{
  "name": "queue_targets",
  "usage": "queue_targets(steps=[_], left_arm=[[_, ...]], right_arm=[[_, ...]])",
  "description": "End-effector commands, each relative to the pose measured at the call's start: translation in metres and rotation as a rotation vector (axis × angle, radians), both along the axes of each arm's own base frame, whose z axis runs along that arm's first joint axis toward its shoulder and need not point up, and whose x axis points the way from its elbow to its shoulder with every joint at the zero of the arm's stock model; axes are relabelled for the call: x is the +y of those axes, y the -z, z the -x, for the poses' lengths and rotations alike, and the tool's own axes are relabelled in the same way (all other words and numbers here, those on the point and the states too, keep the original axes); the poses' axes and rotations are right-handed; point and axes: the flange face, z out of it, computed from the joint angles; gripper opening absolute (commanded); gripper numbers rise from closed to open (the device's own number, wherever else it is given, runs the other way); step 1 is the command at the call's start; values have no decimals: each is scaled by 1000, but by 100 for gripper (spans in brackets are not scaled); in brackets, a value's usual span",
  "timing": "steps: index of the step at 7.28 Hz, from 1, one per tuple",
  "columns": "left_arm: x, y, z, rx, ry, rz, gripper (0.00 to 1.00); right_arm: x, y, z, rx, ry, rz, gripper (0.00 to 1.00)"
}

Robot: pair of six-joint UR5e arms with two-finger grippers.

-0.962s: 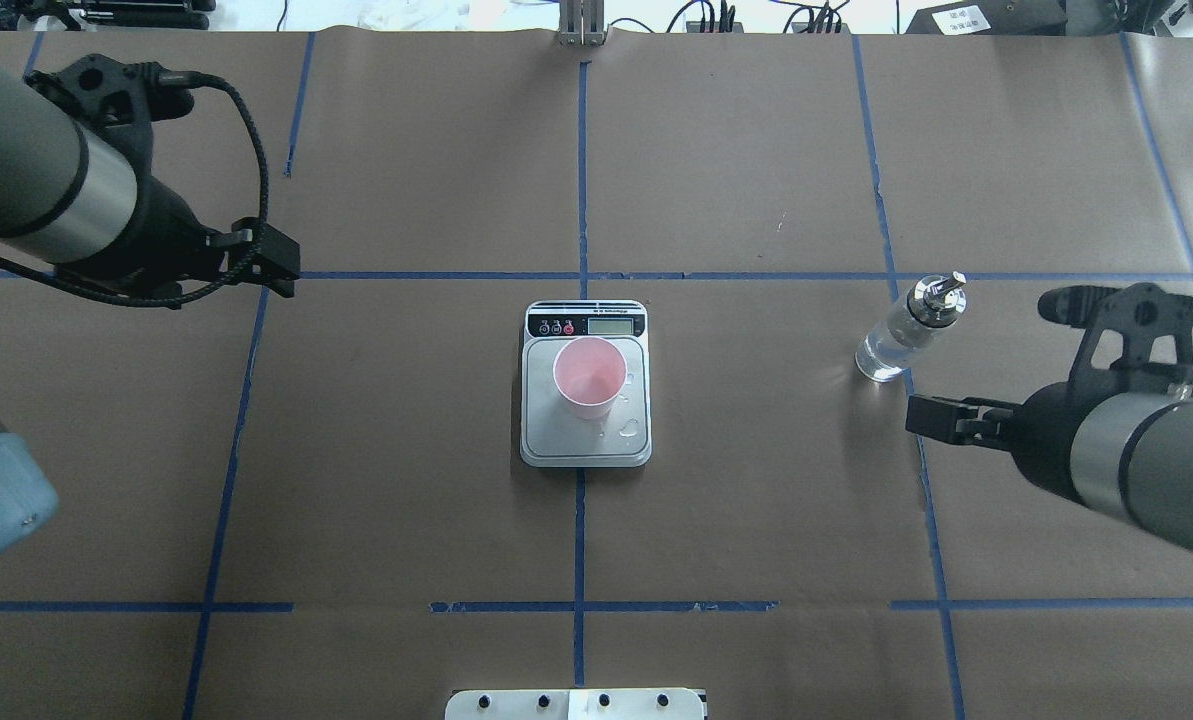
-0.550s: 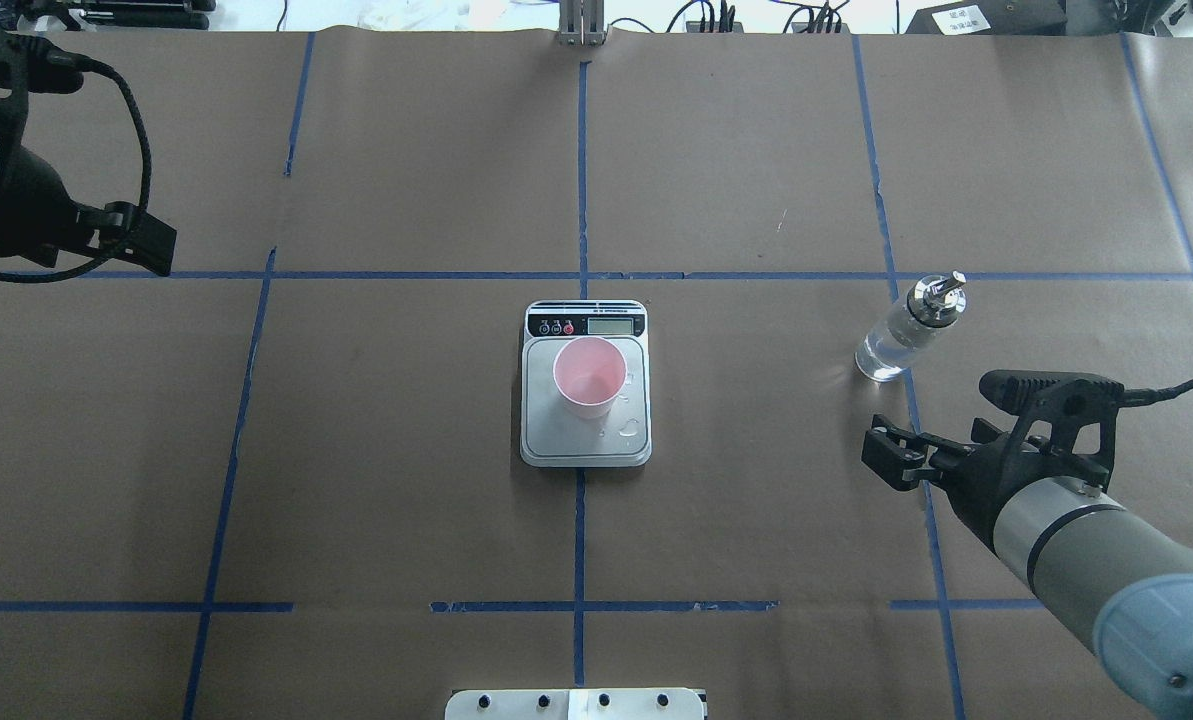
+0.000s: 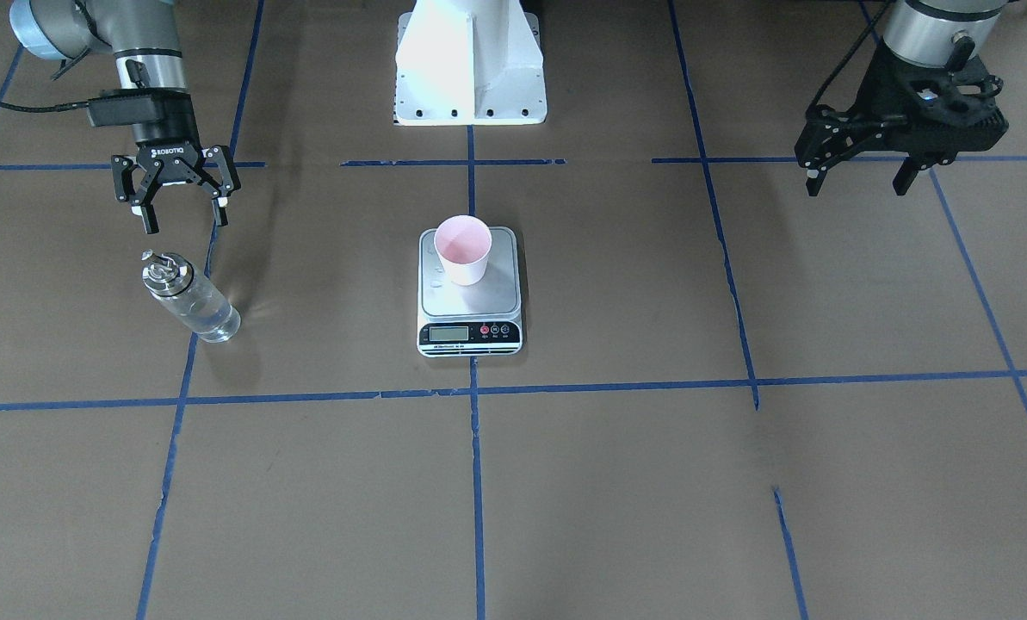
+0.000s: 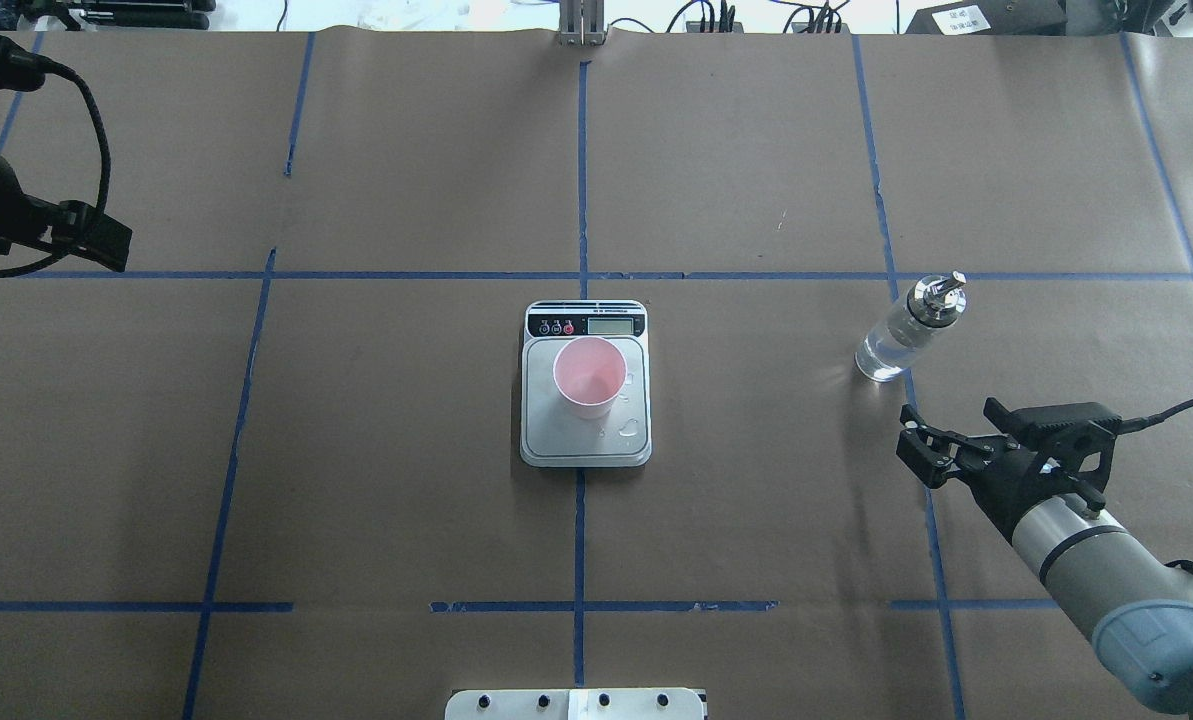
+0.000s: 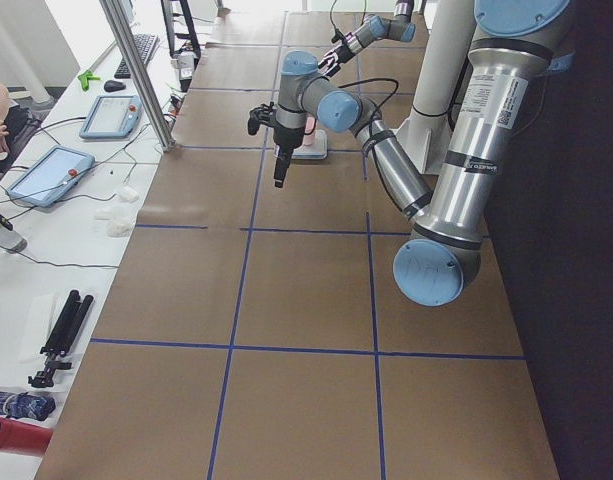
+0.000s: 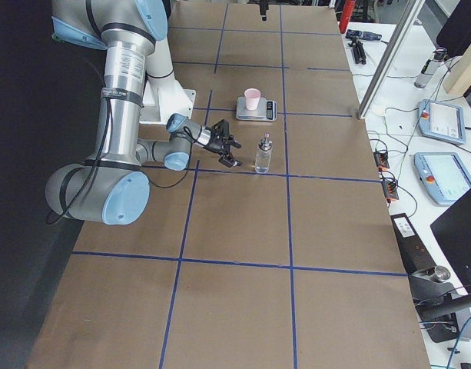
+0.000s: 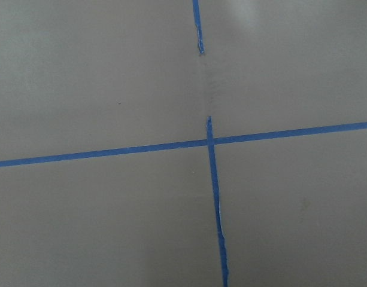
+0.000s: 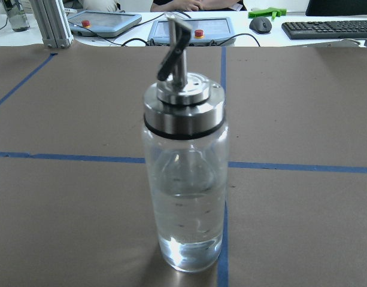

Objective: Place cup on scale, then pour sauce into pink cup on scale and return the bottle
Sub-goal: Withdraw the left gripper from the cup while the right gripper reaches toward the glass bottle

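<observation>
The pink cup [image 4: 589,377] stands upright on the silver scale [image 4: 556,440] at the table's middle, also in the front-facing view as cup [image 3: 462,250] on scale [image 3: 470,303]. The clear glass bottle [image 4: 901,335] with sauce stands alone on the paper at the right; the right wrist view faces this bottle [image 8: 184,179] straight on. My right gripper [image 3: 183,222] is open and empty, a short way from the bottle [image 3: 190,297] on the robot's side. My left gripper [image 3: 857,182] hangs open and empty far off at the left side.
Droplets [image 4: 631,428] lie on the scale's platform beside the cup. Brown paper with blue tape lines [image 7: 210,142] covers the table. The robot's white base [image 3: 470,69] is at the near edge. A metal post [image 4: 581,25] stands at the far edge, with tablets [image 8: 105,21] beyond.
My left arm has drawn back to the far left. My right gripper has moved toward the robot's side of the bottle and turned to face it. Cup, scale and bottle stayed put.
</observation>
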Motion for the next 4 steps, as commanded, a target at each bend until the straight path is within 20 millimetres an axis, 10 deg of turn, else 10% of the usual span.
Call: queue_targets(steps=[1,4], left_arm=[[-6,-4,8,-13,-4,-12,100],[-11,-11,6,-22,-3,4,100]], right_arm=[[-6,-13,0,4,-77,-75,100],[-14,-11,16,47,-116,-126,100]])
